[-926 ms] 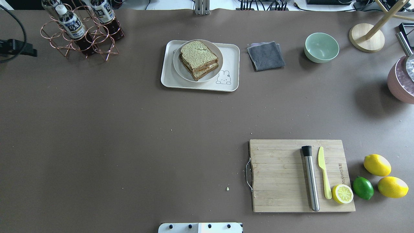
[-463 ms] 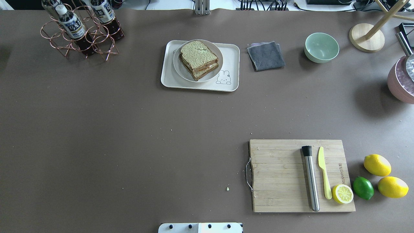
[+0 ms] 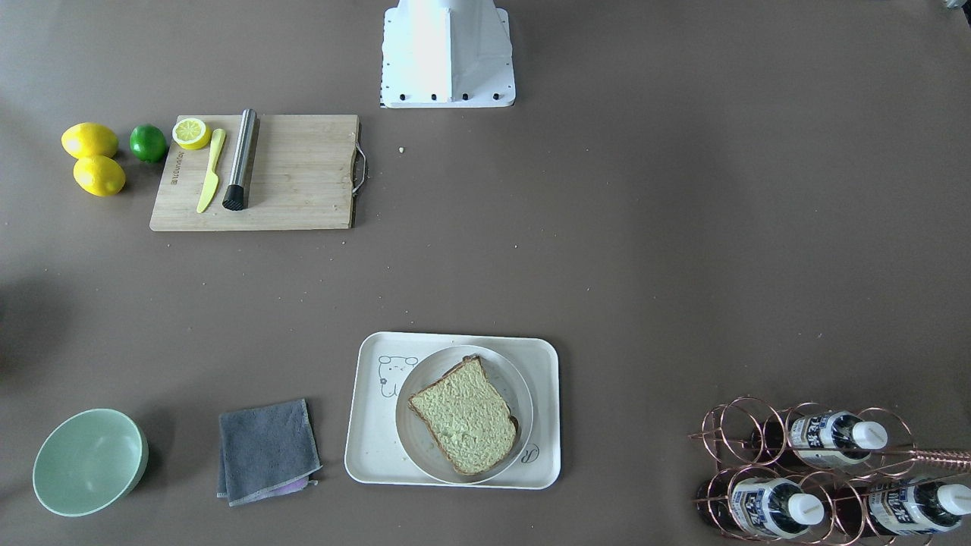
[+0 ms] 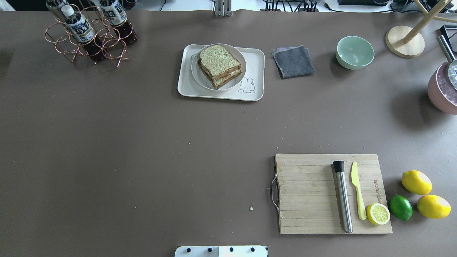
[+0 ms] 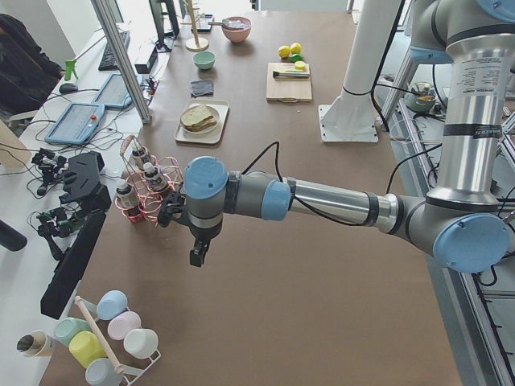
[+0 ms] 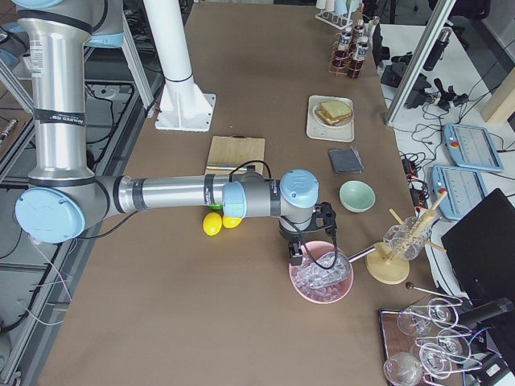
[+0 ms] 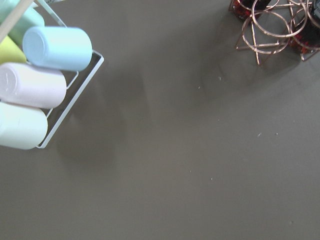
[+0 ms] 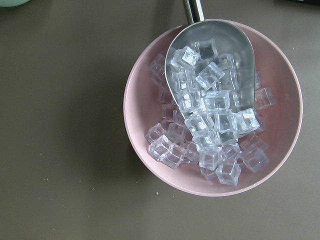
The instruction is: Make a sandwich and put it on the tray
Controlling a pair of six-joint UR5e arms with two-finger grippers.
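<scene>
Left to right, you get: left gripper hangs over bare table near the copper bottle rack. Nothing visible in it. It shows in a side view only, so you can't tell how wide the jaws stand. Sandwich sits stacked on the round white plate. The plate is inside the tray, at the table's far side, mid-width. Just right of the tray you see a folded grey cloth, then a green bowl. Right gripper hangs above the pink ice bowl, metal scoop resting in it. Jaw opening there: can't tell either.
</scene>
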